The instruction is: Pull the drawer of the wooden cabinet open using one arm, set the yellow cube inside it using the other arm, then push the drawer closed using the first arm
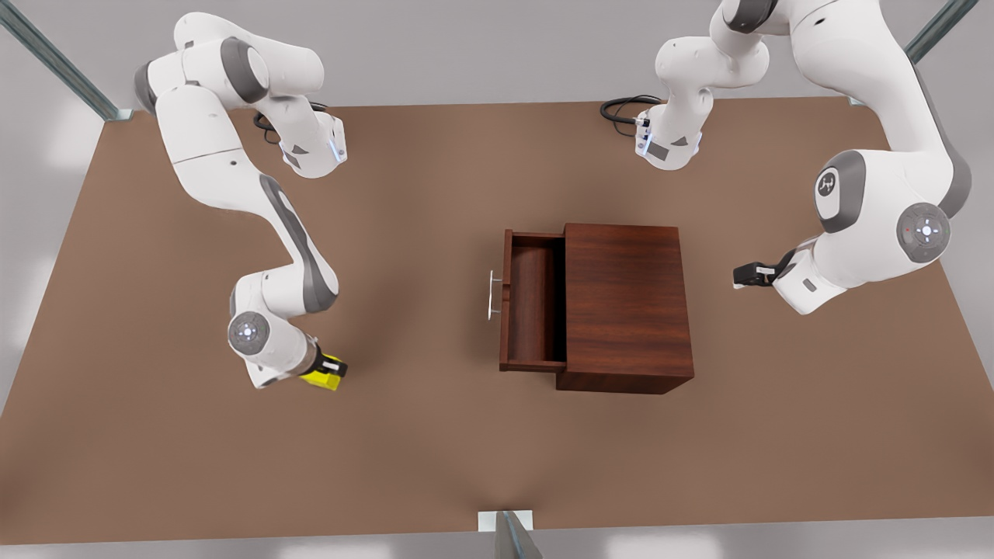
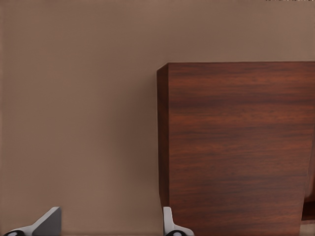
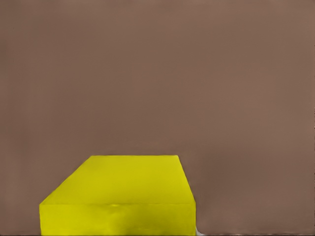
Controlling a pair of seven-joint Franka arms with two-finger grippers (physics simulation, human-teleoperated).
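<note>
The wooden cabinet stands mid-table. Its drawer is pulled out toward the front view's left, tray empty, silver bar handle on its front panel. On the front view's right, my left gripper hovers open off the cabinet's closed side, touching nothing. The yellow cube is at the front view's left, well away from the drawer. My right gripper is down right over the yellow cube; its hold on the cube is hidden.
The brown table spreads wide around the cabinet. Black cables lie by the far arm base. Metal frame posts stand at the far corners and at the near edge.
</note>
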